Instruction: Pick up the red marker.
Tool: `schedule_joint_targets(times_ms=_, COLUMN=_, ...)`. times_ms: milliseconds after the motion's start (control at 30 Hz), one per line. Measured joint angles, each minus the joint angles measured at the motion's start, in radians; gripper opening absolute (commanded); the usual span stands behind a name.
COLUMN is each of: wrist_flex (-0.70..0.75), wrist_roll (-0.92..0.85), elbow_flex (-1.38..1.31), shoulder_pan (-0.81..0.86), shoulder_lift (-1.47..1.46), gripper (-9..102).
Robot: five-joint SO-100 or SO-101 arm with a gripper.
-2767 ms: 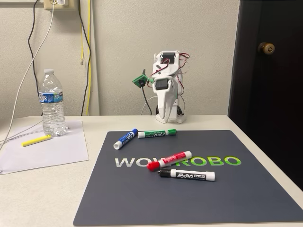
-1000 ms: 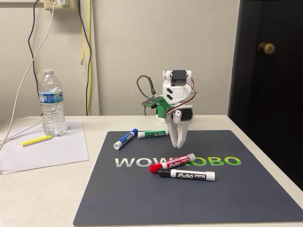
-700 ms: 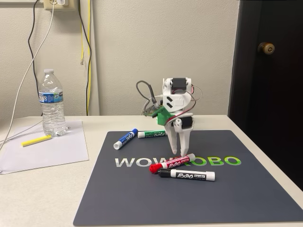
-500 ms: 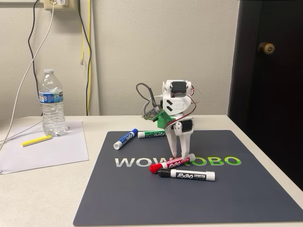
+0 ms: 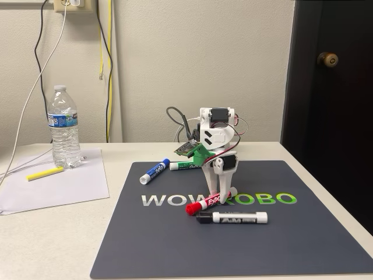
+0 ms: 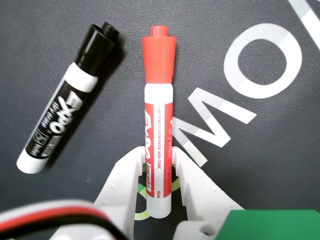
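In the wrist view the red marker (image 6: 159, 125)'s rear end shows between the gripper's fingers, closed around the barrel. Since the earlier frame it has descended, and the black marker (image 5: 233, 217) has rolled.

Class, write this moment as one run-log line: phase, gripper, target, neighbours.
phase: grasping | gripper: fingers either side of red marker, contact unclear | red marker: on mat | black marker: beside it, apart
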Motion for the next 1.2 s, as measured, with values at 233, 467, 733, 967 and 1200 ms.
schedule_joint_targets(times_ms=233, wrist_flex=0.0, wrist_roll=0.0, elbow_flex=-0.005, shoulder_pan=0.0, shoulder_lift=-0.002, gripper=0)
schedule_joint_targets(times_ms=467, wrist_flex=0.006, wrist_roll=0.035, elbow_flex=-0.005, shoulder_pan=0.0, shoulder_lift=0.003, gripper=0)
schedule_joint_targets(times_ms=733, wrist_flex=0.009, wrist_roll=0.212, elbow_flex=0.201, shoulder_pan=-0.012, shoulder_lift=0.267, gripper=0)
schedule_joint_targets(times_ms=967, wrist_flex=0.009, wrist_roll=0.376, elbow_flex=0.517, shoulder_pan=-0.021, shoulder_lift=0.653, gripper=0)
schedule_joint_targets(times_ms=1200, wrist_flex=0.009, wrist_roll=0.531, elbow_flex=0.765, shoulder_pan=-0.08, shoulder_lift=0.966, gripper=0)
